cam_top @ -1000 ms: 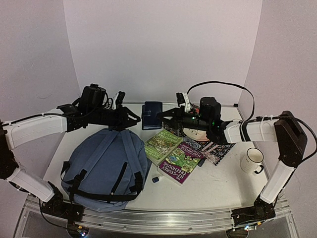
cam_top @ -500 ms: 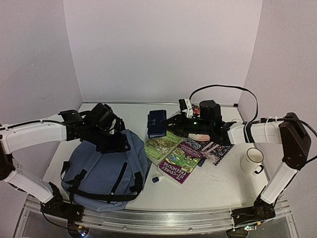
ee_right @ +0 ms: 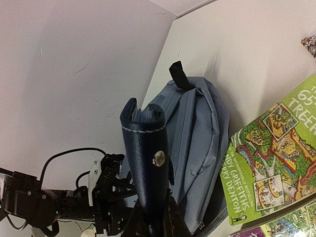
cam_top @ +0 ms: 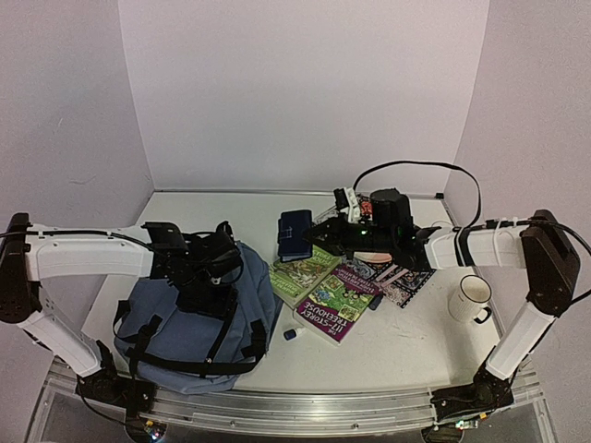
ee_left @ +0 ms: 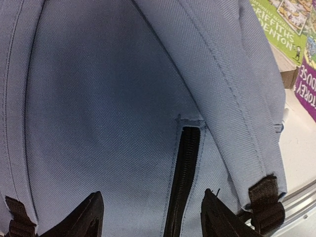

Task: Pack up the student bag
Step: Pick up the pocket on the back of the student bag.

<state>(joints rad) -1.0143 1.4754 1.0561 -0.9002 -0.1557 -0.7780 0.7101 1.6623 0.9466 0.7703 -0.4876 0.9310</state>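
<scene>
student bag [cam_top: 189,323]: 1, grey-blue, lying flat on the near left of the table, black straps on top, black handle toward the far wall, just left of the books
left gripper [cam_top: 212,275]: 1, low over the upper half of the student bag, fingers [ee_left: 86,217] spread wide with nothing between them; whether touching the fabric, cannot tell
zipper line [ee_left: 185,177]: 1 in the left wrist view, black, on the bag fabric below the gap between the fingers
right gripper [cam_top: 317,231]: 1, pinching the lower end of the navy case
navy case [cam_top: 295,233]: 1, dark blue with white stitching and 1 metal snap stud, standing up from the fingers, just right of the bag's top
books: 2, side by side right of the bag; green book [cam_top: 303,269] nearest the bag, purple book [cam_top: 337,300] overlapping its right edge, patterned cloth [cam_top: 399,277] partly under the right arm
mug [cam_top: 471,300]: 1, white, upright, near right, apart from the books
small blue-and-white object [cam_top: 290,334]: 1, between the bag and the purple book, too small to name
surface: white table [cam_top: 406,346], metal rail [cam_top: 295,406] along the near edge
room: pale lilac walls [cam_top: 295,92] on 3 sides, 1 black cable [cam_top: 416,166] looping above the right arm
</scene>
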